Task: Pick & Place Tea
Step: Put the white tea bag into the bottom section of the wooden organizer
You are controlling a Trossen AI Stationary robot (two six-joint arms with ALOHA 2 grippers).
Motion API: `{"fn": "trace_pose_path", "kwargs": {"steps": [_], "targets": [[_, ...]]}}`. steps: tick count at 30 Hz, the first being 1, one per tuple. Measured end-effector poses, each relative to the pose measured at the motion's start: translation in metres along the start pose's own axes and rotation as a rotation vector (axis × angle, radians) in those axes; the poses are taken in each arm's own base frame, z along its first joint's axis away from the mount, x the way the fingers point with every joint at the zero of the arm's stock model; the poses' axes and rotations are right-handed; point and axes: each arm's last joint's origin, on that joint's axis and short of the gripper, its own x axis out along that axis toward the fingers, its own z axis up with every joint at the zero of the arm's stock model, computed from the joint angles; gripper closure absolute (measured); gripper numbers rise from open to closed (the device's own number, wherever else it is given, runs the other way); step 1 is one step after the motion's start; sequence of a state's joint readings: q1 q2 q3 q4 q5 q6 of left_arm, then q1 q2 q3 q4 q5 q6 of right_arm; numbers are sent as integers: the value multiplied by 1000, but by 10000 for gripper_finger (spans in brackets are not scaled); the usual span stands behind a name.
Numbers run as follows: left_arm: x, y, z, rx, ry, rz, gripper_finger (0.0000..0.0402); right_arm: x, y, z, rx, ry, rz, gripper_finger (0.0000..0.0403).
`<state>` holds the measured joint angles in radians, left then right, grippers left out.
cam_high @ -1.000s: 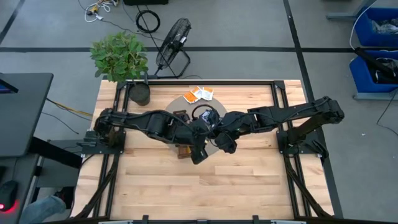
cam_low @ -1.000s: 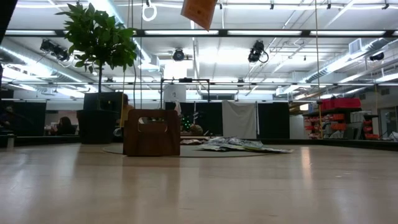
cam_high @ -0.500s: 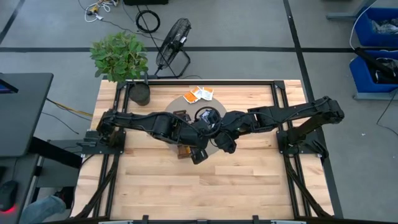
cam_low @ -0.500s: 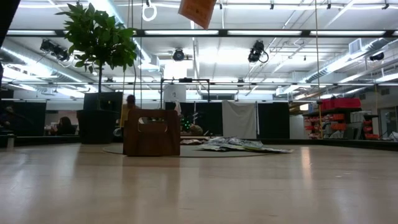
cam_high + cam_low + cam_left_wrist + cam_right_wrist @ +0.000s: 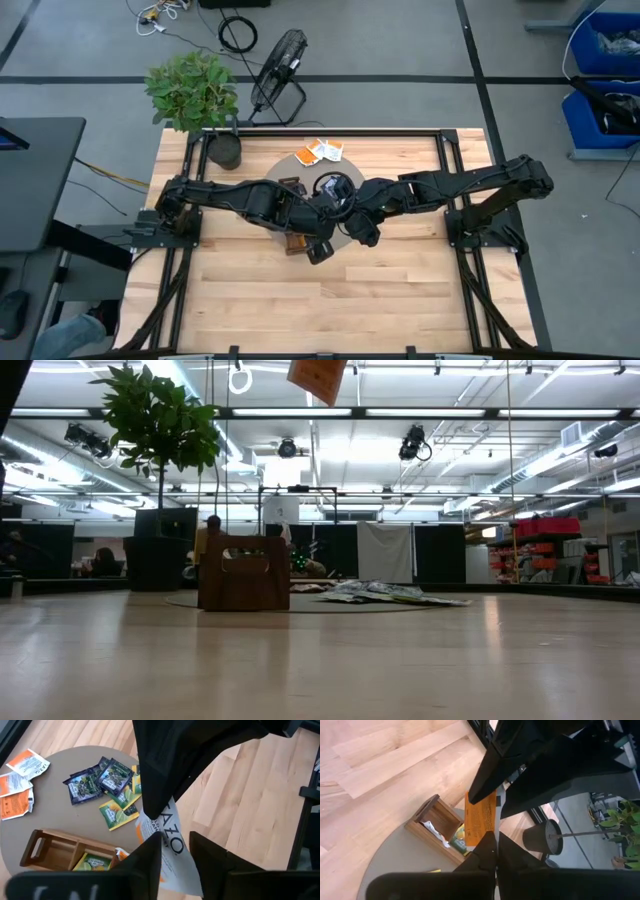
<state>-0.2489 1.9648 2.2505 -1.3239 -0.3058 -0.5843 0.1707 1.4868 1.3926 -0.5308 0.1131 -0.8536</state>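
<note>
While both grippers meet above the round grey mat (image 5: 60,827), an orange-and-white tea sachet (image 5: 481,820) hangs clamped in the right gripper (image 5: 491,842).
Left gripper (image 5: 175,845) fingers straddle it, part open; other sachets (image 5: 107,782) lie beside the wooden tray (image 5: 55,851); arms hide the mat from above.

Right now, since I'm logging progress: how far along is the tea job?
Done: a yellow-green sachet lies in the wooden tray. In hand: the right gripper is shut on an orange sachet held in the air, with the left gripper at its other end. Left: dark, yellow-green and orange loose sachets on the round mat.
</note>
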Motion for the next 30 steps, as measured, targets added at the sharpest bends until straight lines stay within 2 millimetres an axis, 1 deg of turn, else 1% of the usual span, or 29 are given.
{"fn": "trace_pose_path", "kwargs": {"steps": [4,9,14,17,20,24,27,30], "targets": [[0,0,0,1,0,1,339,0,0,0,0,0,1,403],[0,0,0,-5,2,1,392,0,0,0,2,-4,-5,400],[-2,-2,-4,1,-16,54,398,-2,-2,1,6,-10,-16,379],[-4,-2,-8,-19,-15,103,398,-7,0,0,7,0,-2,366],[-6,-3,-13,-49,-17,149,399,-18,-1,0,29,-6,-7,352],[-9,-6,-19,-126,-40,208,400,-38,-3,-2,102,-18,-19,334],[-12,-6,-26,-205,-25,250,400,-54,-2,-6,178,-2,-2,323],[-15,-9,-33,-297,-51,298,400,-70,2,-11,277,28,26,319]]}}
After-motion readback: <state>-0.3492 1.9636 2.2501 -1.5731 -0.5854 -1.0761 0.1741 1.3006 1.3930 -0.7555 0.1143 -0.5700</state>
